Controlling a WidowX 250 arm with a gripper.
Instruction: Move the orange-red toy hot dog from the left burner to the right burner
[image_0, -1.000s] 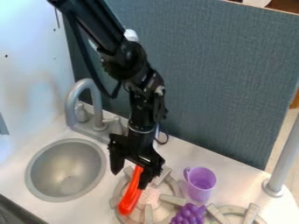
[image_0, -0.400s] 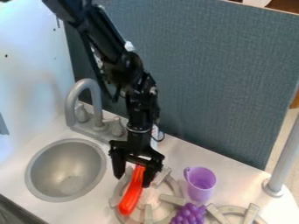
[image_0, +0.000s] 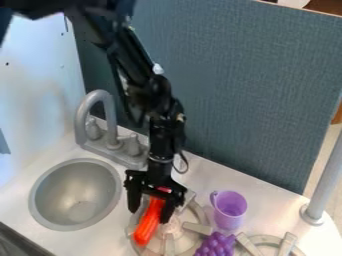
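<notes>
"What has changed?"

"The gripper (image_0: 149, 216) has come lower around the red thing (image_0: 148, 227), which lies on the left burner (image_0: 169, 244), right of the sink (image_0: 75, 195)"

"Has it a hold?"

"None apparent: its fingers stand well apart, astride the thing, so a grasp looks better lined up"

The white countertop (image_0: 279, 205) carries a grey faucet (image_0: 83, 115), two grey burners (image_0: 169, 245) and a purple cup (image_0: 230, 206) between them.
</notes>
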